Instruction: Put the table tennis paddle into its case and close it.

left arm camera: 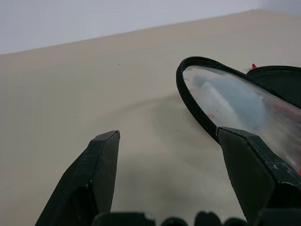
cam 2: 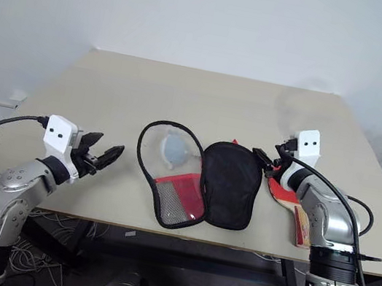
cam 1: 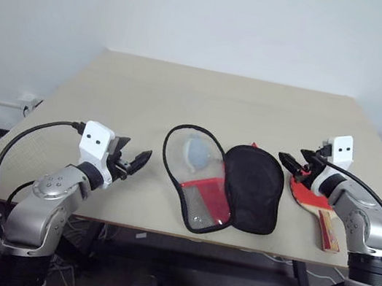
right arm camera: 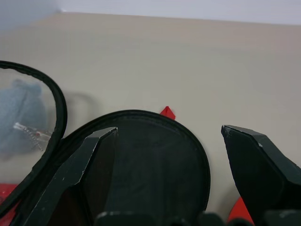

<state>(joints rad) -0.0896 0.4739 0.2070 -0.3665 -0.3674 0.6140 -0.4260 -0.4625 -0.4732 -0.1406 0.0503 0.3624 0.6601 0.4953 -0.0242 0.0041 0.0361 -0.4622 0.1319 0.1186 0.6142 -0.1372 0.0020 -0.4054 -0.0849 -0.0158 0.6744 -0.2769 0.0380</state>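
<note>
Case (cam 1: 224, 186): unzipped, spread flat mid-table, mesh half and black half side by side; pale wad apparently in the mesh half. Paddle (cam 1: 309, 197): outside, just right of case, under right gripper (cam 1: 297, 164), fingers apart, empty. Left gripper (cam 1: 133, 160): left of case, fingers apart, empty. Insertion and closing both outstanding.

Right gripper (right arm camera: 169, 134) over the case (right arm camera: 150, 160)
Fingers spread wide — black half below them, mesh half's zip edging beside it, a red tab (right arm camera: 167, 112) on the table (right arm camera: 188, 56).
</note>
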